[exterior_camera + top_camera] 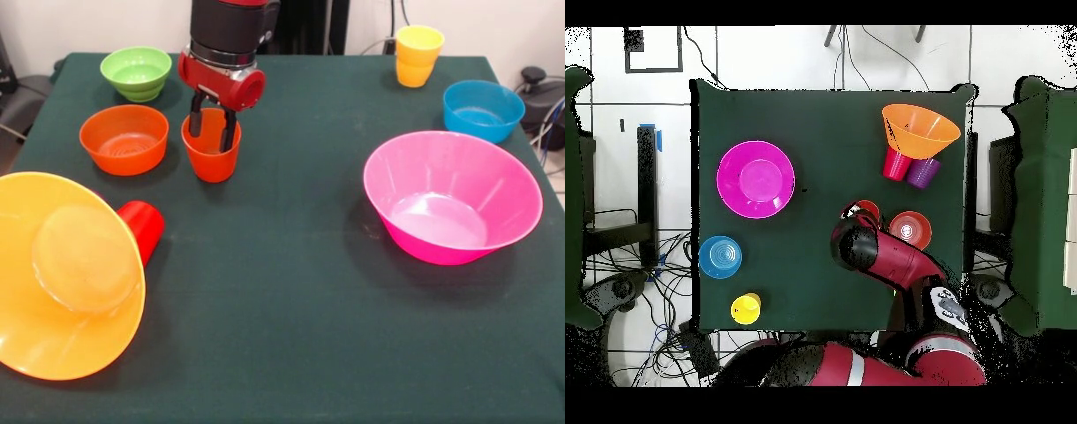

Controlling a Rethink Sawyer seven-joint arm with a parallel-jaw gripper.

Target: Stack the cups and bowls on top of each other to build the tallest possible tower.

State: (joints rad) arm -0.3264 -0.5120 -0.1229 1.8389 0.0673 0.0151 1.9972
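Observation:
My gripper (212,128) hangs over the upright orange cup (212,157). It is open, and both fingertips dip inside the cup's rim. Beside the cup stands the small orange bowl (124,139), with the green bowl (136,72) behind it. The large yellow-orange bowl (66,274) is tipped on its side with its mouth toward the front camera. It leans against the red cup (141,228) and the purple cup (922,172). The pink bowl (452,196), blue bowl (482,109) and yellow cup (418,55) stand upright and apart. Nothing is stacked.
In the overhead view my arm (885,260) covers the gripper and the green bowl. The dark green table (291,336) runs to an edge close behind the yellow cup. Cables lie on the floor off the table's side near the blue bowl.

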